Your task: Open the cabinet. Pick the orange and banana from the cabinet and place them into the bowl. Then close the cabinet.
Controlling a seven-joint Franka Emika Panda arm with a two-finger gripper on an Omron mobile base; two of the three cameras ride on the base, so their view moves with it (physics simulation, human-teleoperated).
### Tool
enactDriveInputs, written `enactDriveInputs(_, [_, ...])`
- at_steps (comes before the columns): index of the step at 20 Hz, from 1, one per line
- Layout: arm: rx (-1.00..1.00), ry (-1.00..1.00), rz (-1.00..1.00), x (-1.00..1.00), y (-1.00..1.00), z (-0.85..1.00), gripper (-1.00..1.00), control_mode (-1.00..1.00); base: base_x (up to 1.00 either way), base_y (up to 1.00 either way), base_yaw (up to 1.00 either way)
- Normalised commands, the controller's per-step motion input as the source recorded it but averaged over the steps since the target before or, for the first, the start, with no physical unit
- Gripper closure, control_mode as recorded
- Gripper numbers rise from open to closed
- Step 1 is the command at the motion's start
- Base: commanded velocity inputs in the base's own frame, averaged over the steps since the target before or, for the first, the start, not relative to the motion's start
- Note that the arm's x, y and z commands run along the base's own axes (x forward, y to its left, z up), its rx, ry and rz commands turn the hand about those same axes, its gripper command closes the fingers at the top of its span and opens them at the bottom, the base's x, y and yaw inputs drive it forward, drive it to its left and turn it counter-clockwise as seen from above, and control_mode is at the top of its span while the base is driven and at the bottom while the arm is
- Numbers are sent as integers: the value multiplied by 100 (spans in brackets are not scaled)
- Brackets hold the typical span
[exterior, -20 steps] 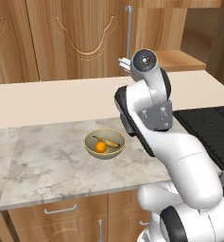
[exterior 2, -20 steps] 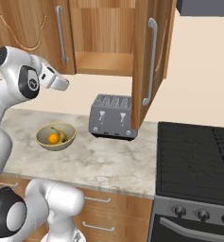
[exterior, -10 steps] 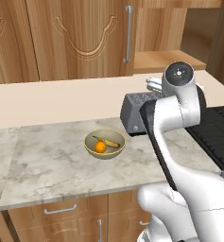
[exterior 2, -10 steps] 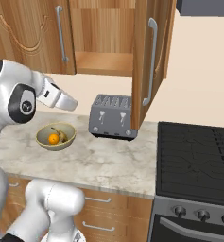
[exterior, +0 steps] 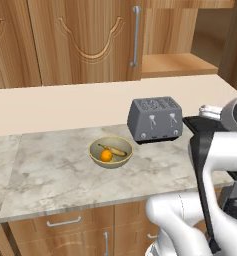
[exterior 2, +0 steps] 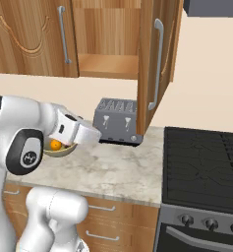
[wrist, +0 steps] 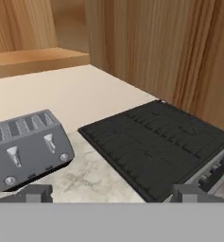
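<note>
Gripper [wrist: 108, 193] released and empty; open cabinet door [exterior 2: 152, 64], upper centre-right, looks rigid, hinged, light: push near its smooth bar handle [exterior 2: 157, 64].

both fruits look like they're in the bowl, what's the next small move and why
Probably keep drawing the open gripper back and to the right, around the free edge of the swung-out right door of the cabinet: the orange and banana lie in the bowl, and that door stands open.

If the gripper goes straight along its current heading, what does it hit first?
Probably the stovetop or the counter edge beside it: the open gripper looks down between the toaster and the burners. Depth is unclear.
</note>
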Motion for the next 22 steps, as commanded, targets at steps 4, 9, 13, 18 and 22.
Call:
enactDriveInputs(4, [-11,3,0,-100,-100,0,-100,-100,0,0,0])
enactDriveInputs(9, [-10,7,0,-99,-99,14,-100,-100,0,0,0])
enactDriveInputs(13, [-8,4,29,-48,-59,28,-100,-100,0,0,0])
enactDriveInputs(18, [0,0,65,0,-26,1,-100,-100,0,0,0])
enactDriveInputs(22, [16,0,56,0,-4,0,-100,-100,0,0,0])
